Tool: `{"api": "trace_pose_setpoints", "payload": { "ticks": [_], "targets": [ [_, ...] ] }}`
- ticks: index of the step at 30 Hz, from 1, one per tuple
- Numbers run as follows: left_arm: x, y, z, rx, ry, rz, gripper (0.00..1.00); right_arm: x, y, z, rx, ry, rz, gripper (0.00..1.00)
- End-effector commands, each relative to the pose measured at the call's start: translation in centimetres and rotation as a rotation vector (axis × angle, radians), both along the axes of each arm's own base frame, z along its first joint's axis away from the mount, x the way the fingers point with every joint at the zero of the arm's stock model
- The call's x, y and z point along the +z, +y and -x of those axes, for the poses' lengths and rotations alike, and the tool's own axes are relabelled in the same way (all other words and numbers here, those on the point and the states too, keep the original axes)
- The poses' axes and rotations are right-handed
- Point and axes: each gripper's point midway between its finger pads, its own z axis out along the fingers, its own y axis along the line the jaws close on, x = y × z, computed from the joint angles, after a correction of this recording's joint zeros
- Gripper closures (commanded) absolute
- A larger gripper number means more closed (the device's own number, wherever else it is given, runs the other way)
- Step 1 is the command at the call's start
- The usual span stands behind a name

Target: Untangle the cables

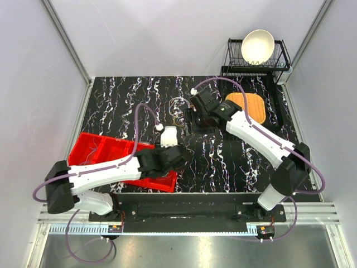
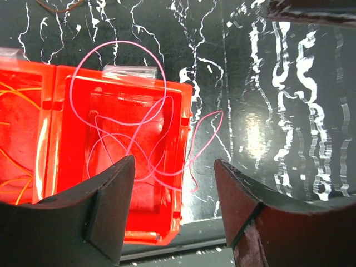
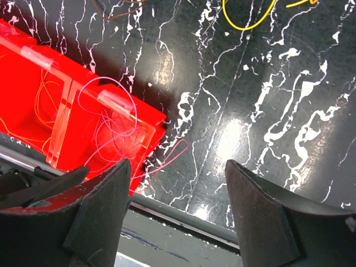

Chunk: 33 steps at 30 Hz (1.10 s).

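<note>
Cables of very thin wire lie in two places. A pale pink wire cable [image 2: 142, 133] sits coiled in loose loops in the right-hand compartment of the red plastic bin [image 2: 183, 111]. One loop leans up over the far wall, and another strand hangs over the right wall onto the black, white-veined marble-pattern table [image 2: 267, 83]. Fine orange wire cables [image 2: 14, 92] lie in the neighbouring compartment to the left, behind the divider. Further out on the table, well apart from the bin, a thin yellow wire cable [image 3: 245, 25] curves in an open loop, with a thin brown wire [image 3: 119, 6] near it; in the overhead view these show only as a faint tangle just beside the right claw [image 1: 189, 120].

The left claw [image 2: 173, 167] hovers above the bin's right wall, its black fingers [image 2: 111, 206] spread wide with nothing between them; the pink loops lie below it, not gripped. The right claw, out over the middle of the table, is also spread wide and empty.

At the far right corner stand a black wire dish rack [image 1: 279, 61] holding a white bowl [image 1: 257, 46], and beside it an orange woven mat [image 1: 248, 107].
</note>
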Motion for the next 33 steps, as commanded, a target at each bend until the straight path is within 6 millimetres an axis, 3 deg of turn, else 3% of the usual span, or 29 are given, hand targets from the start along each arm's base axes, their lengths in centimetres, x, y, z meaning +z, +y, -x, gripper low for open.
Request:
{"api": "trace_pose_setpoints", "payload": {
  "ticks": [1,5,10,16,20,24,33],
  "targets": [
    [0.4,-1.3,-1.2,-0.031,-0.040,-0.071,0.38,2.4,-0.7,0.1,0.009,-0.064,-0.053,0.25],
    [-0.7,-3.1,-1.4,-0.069,-0.021,-0.097,0.39,2.1,-1.6,0.4,0.004,-0.066,-0.046,0.25],
    [0.0,-5.7,-1.7,-0.157,-0.048,-0.131,0.40,2.3,-3.8,-0.2,-0.062,-0.087,-0.040,0.25],
    [-0.4,-7.5,-2.3,-0.243,-0.059,-0.222,0.40,3.2,-6.9,-0.6,-0.162,-0.134,-0.075,0.22],
    [-1.1,-8.5,-2.7,-0.315,-0.062,-0.281,0.40,3.1,-7.9,-0.4,-0.180,-0.133,-0.081,0.22],
    [-2.0,-8.9,-3.1,-0.352,-0.046,-0.324,0.41,2.5,-8.5,-0.3,-0.184,-0.126,-0.077,0.21],
    [-4.8,-7.7,-2.9,-0.334,0.036,-0.340,0.49,2.1,-8.6,-0.5,-0.181,-0.116,-0.081,0.21]
  ]
}}
